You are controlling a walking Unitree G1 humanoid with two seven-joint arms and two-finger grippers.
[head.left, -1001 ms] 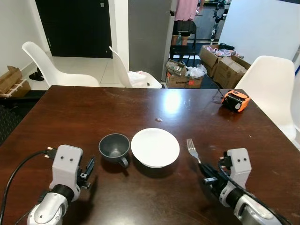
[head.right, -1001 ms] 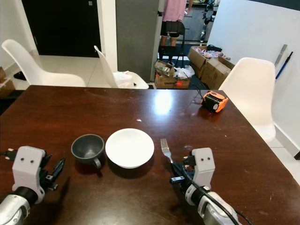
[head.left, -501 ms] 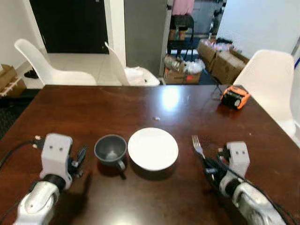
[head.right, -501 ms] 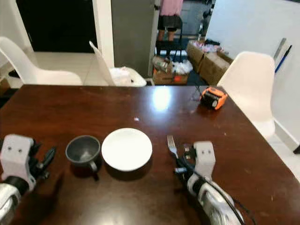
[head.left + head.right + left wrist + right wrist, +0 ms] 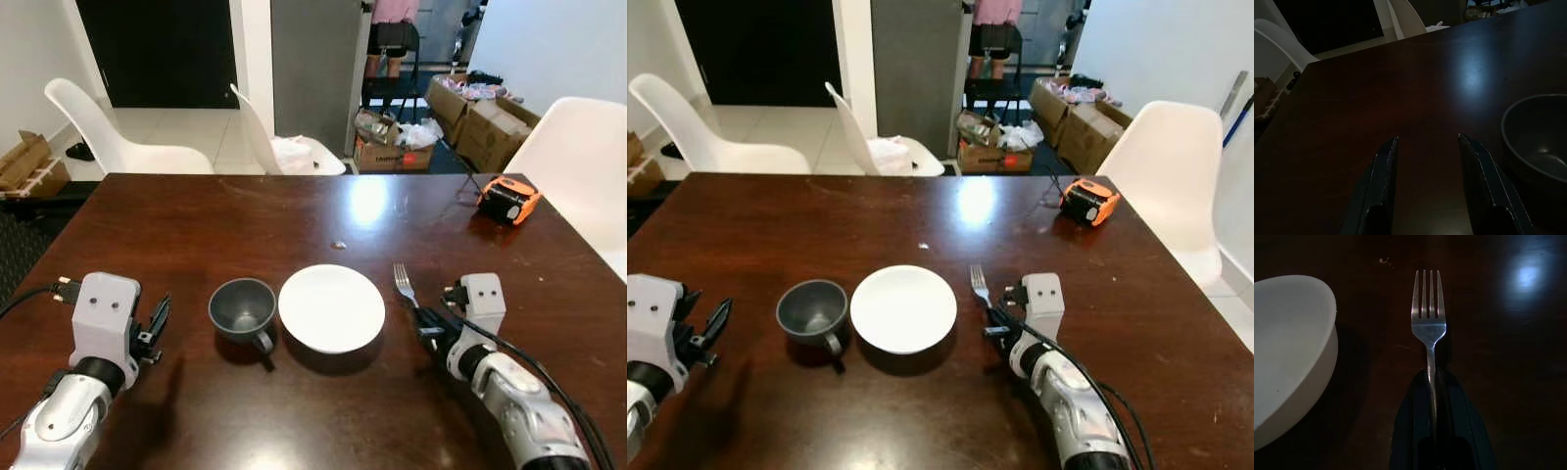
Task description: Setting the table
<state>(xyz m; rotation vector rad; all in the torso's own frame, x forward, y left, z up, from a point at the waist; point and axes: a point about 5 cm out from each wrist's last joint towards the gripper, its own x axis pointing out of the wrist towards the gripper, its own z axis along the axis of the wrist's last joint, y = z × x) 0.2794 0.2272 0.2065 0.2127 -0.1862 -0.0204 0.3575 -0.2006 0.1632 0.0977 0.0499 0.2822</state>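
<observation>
R gripper is pinched tight on the fork handle, tines a little above the table just right of the bowl, w/ fork apart from the bowl rim. L gripper hovers low over the table w/ fingers spread and nothing between them, left of the bowl and the grey cup, which sits just beside the bowl's left edge. Orange tape measure lies well apart from the bowl, toward the far right corner.
</observation>
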